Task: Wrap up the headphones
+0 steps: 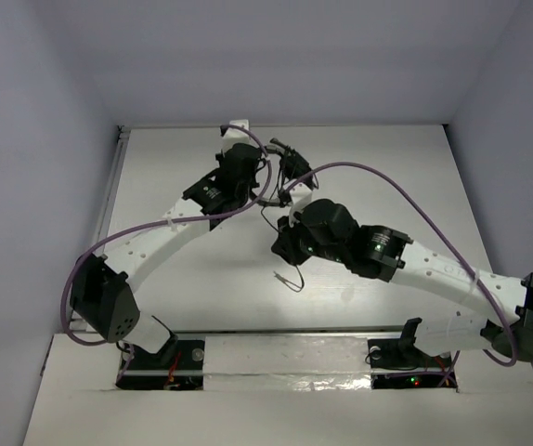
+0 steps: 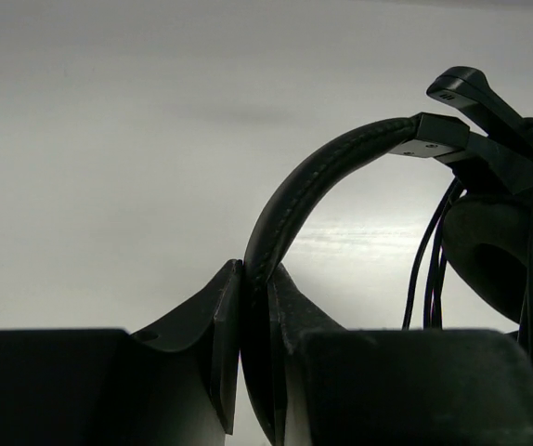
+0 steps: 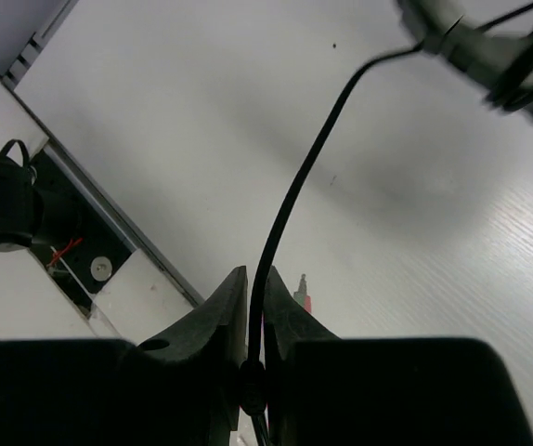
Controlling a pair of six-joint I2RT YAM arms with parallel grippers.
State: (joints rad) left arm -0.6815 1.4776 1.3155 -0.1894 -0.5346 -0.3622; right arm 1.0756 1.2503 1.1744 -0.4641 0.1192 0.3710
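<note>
While in left gripper (image 2: 257,279), headphones (image 2: 341,153).

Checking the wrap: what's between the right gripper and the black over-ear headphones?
Only their thin black cable, running from the closed right gripper above the white table to the black over-ear headphones, seen in the right wrist view.

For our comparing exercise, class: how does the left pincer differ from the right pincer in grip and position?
The left pincer is shut on the thick, stitched headband; the right pincer is shut on the thin cable. In the top view the left pincer reaches toward the far edge of the table; the right pincer sits nearer the middle. Both grip parts of the same black headphones.
</note>
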